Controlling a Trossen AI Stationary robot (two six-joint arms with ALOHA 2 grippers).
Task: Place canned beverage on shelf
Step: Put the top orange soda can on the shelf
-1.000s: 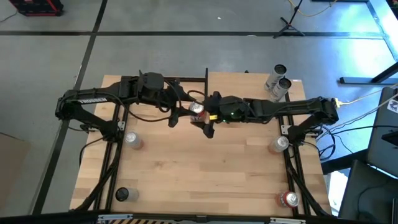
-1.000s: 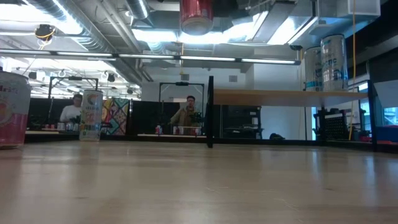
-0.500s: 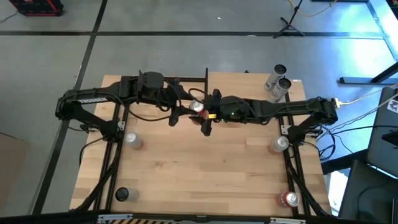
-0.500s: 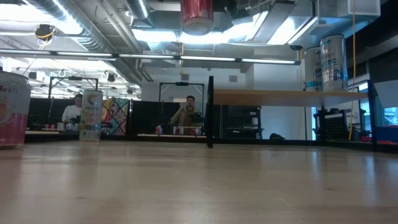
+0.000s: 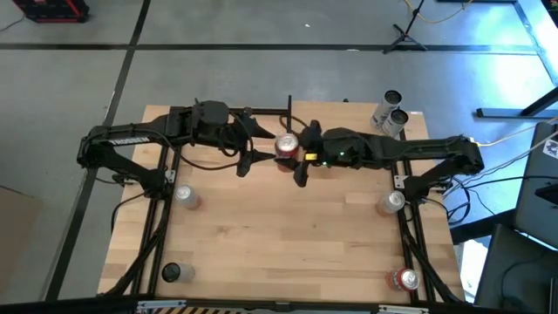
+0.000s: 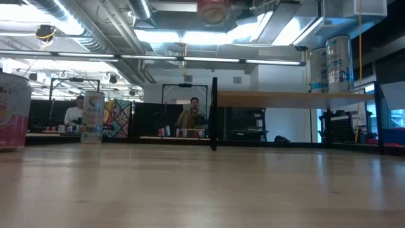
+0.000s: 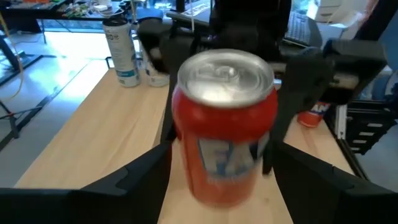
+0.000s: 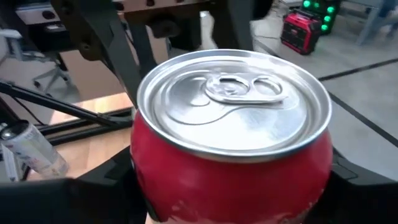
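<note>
A red beverage can (image 5: 286, 146) hangs upright in the air over the far middle of the table. My right gripper (image 5: 295, 155) is shut on it. My left gripper (image 5: 250, 148) stands just left of the can, open and empty; the left wrist view shows its fingers (image 7: 134, 183) spread to either side of the can (image 7: 227, 124). The shelf (image 6: 297, 98), a light-wood board on black posts, stands at the table's far right (image 5: 349, 118) and bears two tall cans (image 5: 391, 113). My right gripper pinches the can's side wall (image 7: 270, 130) between its two fingers, one on each side. The fingers come level from the table's right. The can is upright, top up, lifted clear of the table, as its bottom shows high up in the low view (image 6: 214, 9).
Single cans stand on the table at the left (image 5: 185, 197), near left (image 5: 177, 273), right (image 5: 391, 202) and near right (image 5: 404, 280). The low view shows a pink can (image 6: 12, 111) and a white can (image 6: 93, 117), with people in the room beyond.
My right gripper has gone toward the table's right edge and a little up with the red can. The can stays upright and has drawn away from my left gripper, which has kept its place.
</note>
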